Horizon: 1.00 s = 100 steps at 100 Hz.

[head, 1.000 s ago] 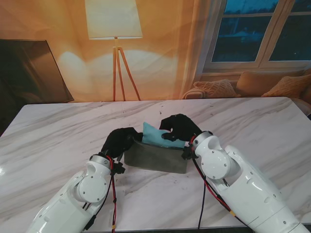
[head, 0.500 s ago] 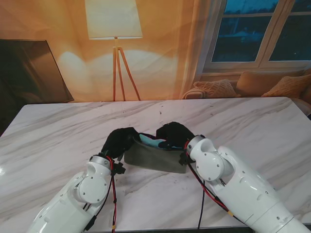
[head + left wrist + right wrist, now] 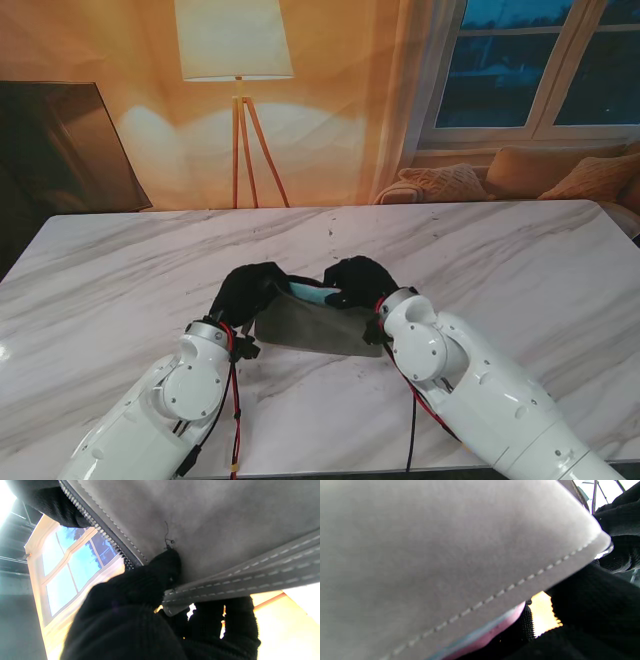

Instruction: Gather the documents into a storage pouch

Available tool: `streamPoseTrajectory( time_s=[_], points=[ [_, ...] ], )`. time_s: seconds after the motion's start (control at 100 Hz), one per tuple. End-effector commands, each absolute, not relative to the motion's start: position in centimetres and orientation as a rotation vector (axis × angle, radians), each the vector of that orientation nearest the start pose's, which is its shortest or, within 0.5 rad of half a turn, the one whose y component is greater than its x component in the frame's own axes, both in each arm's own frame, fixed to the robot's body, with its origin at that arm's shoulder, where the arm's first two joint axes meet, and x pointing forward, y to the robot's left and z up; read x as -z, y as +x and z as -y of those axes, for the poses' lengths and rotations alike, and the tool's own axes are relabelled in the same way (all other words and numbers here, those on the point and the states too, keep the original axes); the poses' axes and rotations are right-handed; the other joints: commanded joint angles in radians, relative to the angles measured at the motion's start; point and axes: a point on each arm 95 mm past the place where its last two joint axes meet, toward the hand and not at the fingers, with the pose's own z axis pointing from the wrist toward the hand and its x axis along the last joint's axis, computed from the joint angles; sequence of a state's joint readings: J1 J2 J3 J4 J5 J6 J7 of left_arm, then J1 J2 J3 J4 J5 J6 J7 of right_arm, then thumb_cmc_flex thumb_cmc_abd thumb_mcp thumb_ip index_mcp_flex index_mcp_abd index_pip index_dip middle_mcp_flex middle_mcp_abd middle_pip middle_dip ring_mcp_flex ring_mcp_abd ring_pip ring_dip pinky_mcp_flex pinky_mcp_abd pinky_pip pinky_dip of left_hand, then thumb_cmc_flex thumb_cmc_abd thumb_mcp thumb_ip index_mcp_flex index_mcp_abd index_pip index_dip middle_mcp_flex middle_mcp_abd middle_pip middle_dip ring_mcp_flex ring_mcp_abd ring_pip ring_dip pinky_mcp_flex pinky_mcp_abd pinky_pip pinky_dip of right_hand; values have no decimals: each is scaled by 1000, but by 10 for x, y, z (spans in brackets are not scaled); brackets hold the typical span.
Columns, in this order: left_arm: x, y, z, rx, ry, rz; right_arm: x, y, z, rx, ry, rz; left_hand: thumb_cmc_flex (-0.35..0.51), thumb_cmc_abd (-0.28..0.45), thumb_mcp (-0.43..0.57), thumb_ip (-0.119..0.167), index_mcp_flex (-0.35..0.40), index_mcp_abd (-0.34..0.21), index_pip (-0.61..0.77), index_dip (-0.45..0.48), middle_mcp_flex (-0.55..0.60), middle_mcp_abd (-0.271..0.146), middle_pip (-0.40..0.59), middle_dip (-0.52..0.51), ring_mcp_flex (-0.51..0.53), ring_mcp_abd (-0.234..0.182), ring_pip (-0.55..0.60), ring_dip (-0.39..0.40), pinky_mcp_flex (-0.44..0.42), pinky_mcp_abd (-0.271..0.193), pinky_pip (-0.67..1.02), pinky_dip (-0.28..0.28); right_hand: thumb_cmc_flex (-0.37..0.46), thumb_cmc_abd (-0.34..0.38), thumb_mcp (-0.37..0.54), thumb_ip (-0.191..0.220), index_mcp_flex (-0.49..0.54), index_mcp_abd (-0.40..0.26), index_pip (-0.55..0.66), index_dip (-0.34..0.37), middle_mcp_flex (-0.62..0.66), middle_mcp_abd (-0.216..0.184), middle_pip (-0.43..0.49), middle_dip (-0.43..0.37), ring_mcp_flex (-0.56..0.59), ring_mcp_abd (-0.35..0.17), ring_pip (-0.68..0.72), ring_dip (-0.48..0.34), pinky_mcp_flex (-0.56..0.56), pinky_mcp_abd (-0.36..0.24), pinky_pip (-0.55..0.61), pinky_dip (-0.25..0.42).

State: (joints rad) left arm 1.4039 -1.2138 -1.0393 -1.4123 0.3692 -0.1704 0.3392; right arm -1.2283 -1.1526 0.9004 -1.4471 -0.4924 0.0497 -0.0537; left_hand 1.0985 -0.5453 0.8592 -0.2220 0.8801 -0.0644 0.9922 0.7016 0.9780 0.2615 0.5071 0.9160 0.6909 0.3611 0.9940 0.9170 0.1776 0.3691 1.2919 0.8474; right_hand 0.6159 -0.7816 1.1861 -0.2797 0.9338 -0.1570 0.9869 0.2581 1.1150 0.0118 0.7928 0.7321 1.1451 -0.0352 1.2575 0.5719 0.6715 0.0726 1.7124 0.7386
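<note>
Grey felt pouch (image 3: 315, 326) gripped between left hand (image 3: 247, 288) and right hand (image 3: 357, 282), blue document (image 3: 312, 293) pinched by right.

Likely a home living room: floor lamp (image 3: 236, 60), cushioned sofa (image 3: 520, 175), window (image 3: 540, 65), marble table (image 3: 520, 260).

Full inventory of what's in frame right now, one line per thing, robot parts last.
pouch: 1, grey, table centre, held between both hands, zipper open
document: 1, light blue, mostly inside the pouch mouth, only a sliver showing
table: 1, white marble
floor lamp: 1, white shade, wooden tripod legs, behind the table
window: 1, white frame, back right
cushions: several, tan, under the window
left hand: 1, black glove, gripping the pouch's left end
right hand: 1, black glove, on the document at the pouch's right end
</note>
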Motion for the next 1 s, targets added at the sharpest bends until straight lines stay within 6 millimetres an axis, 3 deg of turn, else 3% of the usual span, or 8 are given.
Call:
streamPoseTrajectory(
  time_s=[0.0, 0.15, 0.32, 0.44, 0.54, 0.63, 0.74, 0.99],
  points=[
    [319, 429, 63, 2145, -1599, -895, 309, 453, -90, 2295, -1976, 1757, 33, 40, -12, -15, 33, 25, 62, 33, 36, -45, 23, -3, 9, 61, 4, 1, -38, -46, -22, -1, 4, 7, 53, -17, 60, -30, 44, -4, 72, 2, -20, -30, -44, 1, -45, -2, -31, 14, -54, -12],
    [320, 429, 64, 2143, -1610, -891, 312, 447, -90, 2275, -2035, 1652, 34, 39, -11, -15, 35, 24, 60, 42, 37, -46, 22, -2, 10, 62, 2, 2, -41, -45, -23, -4, -4, 10, 42, -18, 39, -14, 30, -13, 77, 5, -70, -82, -83, 18, -127, -2, -93, 29, -114, 0],
    [320, 428, 63, 2142, -1603, -894, 306, 444, -83, 2291, -1975, 1699, 34, 37, -9, -15, 39, 24, 57, 51, 39, -45, 21, -1, 10, 62, 1, 3, -43, -45, -23, -7, -107, -41, 6, -49, -81, -11, -42, 6, -77, 14, -131, -89, -174, 26, -169, 14, -163, 25, -154, 27],
    [319, 427, 61, 2139, -1594, -895, 301, 440, -76, 2326, -1943, 1706, 33, 36, -7, -15, 41, 22, 57, 57, 40, -48, 22, -1, 11, 62, 1, 3, -44, -45, -24, -9, -179, -29, 3, -35, -98, 3, -221, 110, -195, 24, -152, -137, -228, 21, -183, 42, -201, 14, -190, 76],
    [319, 426, 61, 2139, -1590, -896, 295, 438, -72, 2369, -1922, 1693, 32, 34, -4, -16, 43, 21, 57, 62, 40, -50, 21, -1, 11, 63, 0, 4, -44, -44, -24, -11, -196, -12, -9, -13, -102, 4, -255, 142, -229, 24, -163, -140, -244, 21, -186, 45, -212, 14, -197, 82],
    [319, 426, 60, 2141, -1588, -897, 290, 437, -68, 2419, -1909, 1671, 30, 33, -2, -17, 44, 20, 56, 66, 41, -49, 22, -1, 11, 63, 0, 4, -44, -45, -23, -12, -170, 29, -22, -38, -110, -14, -182, 137, -215, 32, -148, -134, -235, 20, -178, 50, -206, 9, -194, 91],
    [319, 425, 60, 2143, -1582, -898, 284, 437, -64, 2482, -1905, 1652, 29, 32, 0, -18, 44, 19, 56, 69, 42, -51, 21, -1, 11, 63, -1, 5, -45, -45, -24, -13, -140, 53, -12, -35, -117, -23, -82, 82, -196, 38, -122, -122, -214, 13, -154, 55, -185, 9, -179, 97],
    [318, 424, 59, 2146, -1571, -893, 283, 440, -54, 2561, -1919, 1656, 27, 29, 5, -19, 45, 19, 55, 72, 45, -51, 22, 0, 16, 60, -3, 3, -44, -45, -23, -15, -56, 26, 41, -25, -7, -16, 34, 129, -137, 43, -73, -53, -161, -8, -112, 56, -127, 0, -143, 89]
  ],
)
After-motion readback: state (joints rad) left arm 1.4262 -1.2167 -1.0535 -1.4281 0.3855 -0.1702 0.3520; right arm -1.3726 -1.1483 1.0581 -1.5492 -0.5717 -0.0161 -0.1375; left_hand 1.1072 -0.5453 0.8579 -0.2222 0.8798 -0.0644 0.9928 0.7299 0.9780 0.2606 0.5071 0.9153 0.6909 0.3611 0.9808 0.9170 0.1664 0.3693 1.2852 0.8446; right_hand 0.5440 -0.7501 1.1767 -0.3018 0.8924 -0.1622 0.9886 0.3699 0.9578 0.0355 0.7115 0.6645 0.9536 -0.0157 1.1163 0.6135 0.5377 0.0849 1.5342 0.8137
